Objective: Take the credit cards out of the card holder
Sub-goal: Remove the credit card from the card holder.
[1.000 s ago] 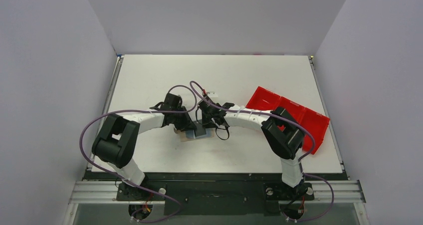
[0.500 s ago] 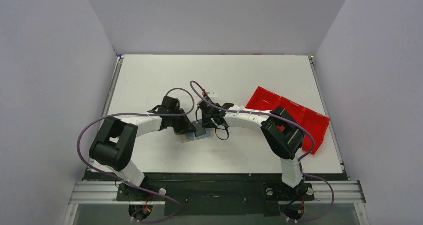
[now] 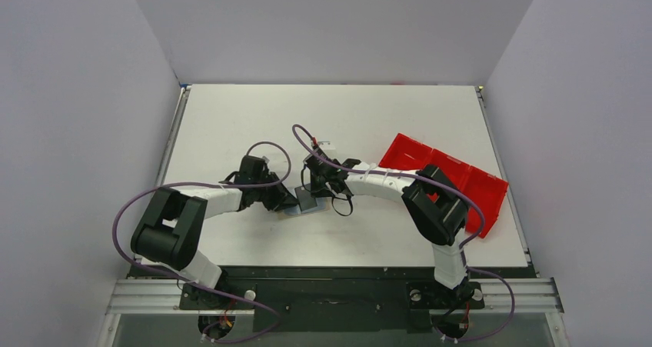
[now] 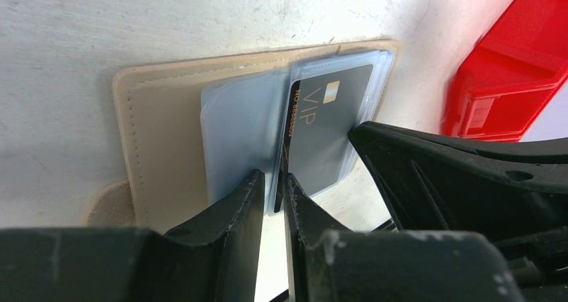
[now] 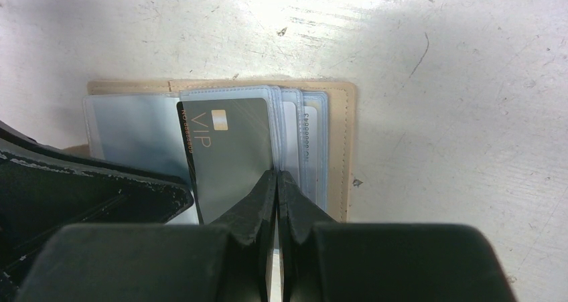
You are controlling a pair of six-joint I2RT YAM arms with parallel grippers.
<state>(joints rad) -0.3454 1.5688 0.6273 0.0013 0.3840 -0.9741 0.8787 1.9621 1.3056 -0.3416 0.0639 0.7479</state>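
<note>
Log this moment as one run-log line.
left end effector: closing on dark grey VIP card edge | right end effector: shut, tips on clear plastic sleeves | tan leather folding card holder: open on white table

the card holder [image 4: 161,134] lies opened flat on the table [image 3: 361,116], toward the table's near edge. the credit cards [image 5: 309,141] sit in the holder's sleeves, fanned one over another, with the uppermost card [image 4: 328,128] on top. the left gripper [image 4: 271,198] is at the holder's left, its fingers either side of that card's corner. the right gripper [image 5: 276,181] is at the holder's right and a little behind, its tips together on the same card. the tray [image 3: 450,179] lies well apart to the holder's right.
</note>
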